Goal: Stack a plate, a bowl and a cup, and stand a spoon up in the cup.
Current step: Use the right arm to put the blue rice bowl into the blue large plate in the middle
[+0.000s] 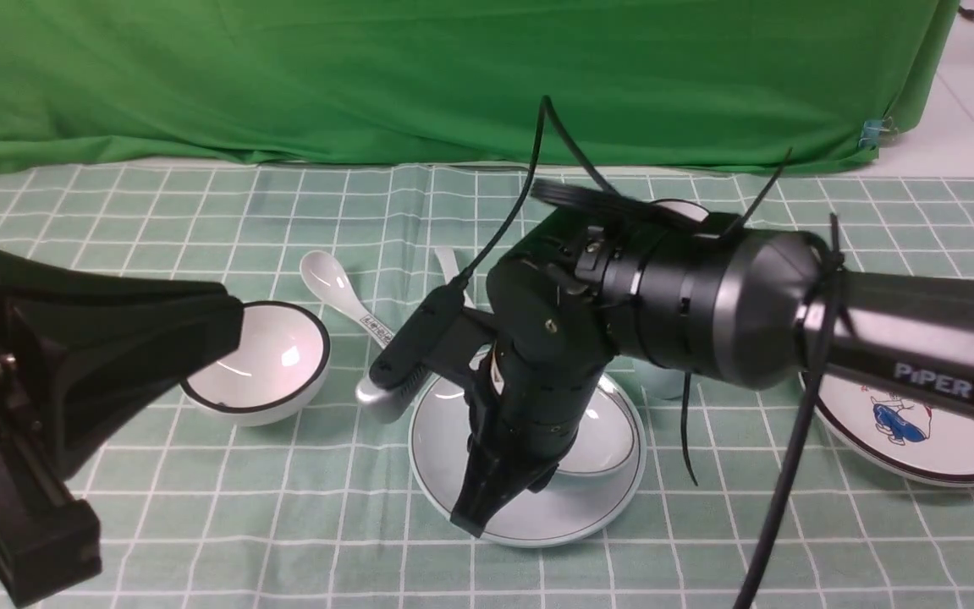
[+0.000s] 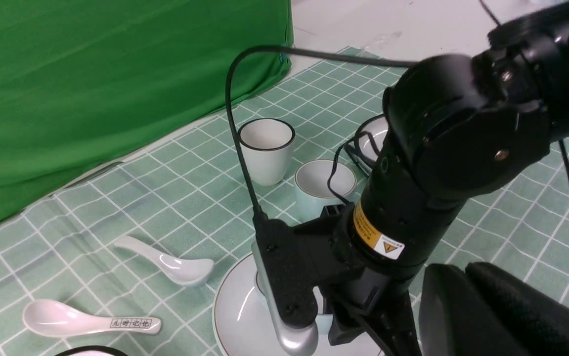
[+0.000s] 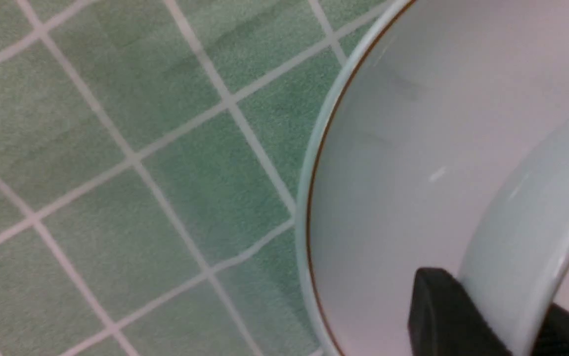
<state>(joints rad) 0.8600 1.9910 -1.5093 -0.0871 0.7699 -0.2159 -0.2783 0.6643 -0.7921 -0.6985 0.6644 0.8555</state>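
bowl (image 1: 612, 433) looks seated on the plate (image 1: 554, 518), right gripper (image 3: 506, 324) pinching its rim. next: let go cleanly, lift clear, fetch the cup (image 2: 325, 187).

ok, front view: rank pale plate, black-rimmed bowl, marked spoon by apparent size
1. pale plate, though partly hidden
2. black-rimmed bowl
3. marked spoon
The spoon lies slightly farther back, but the gap looks clear.

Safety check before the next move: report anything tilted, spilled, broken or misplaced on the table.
Nothing looks spilled or broken. One small oddity: the bowl, its wall between the fingers of the right gripper, seems to sit toward the right of the plate rather than in its middle. The cup stands upright.
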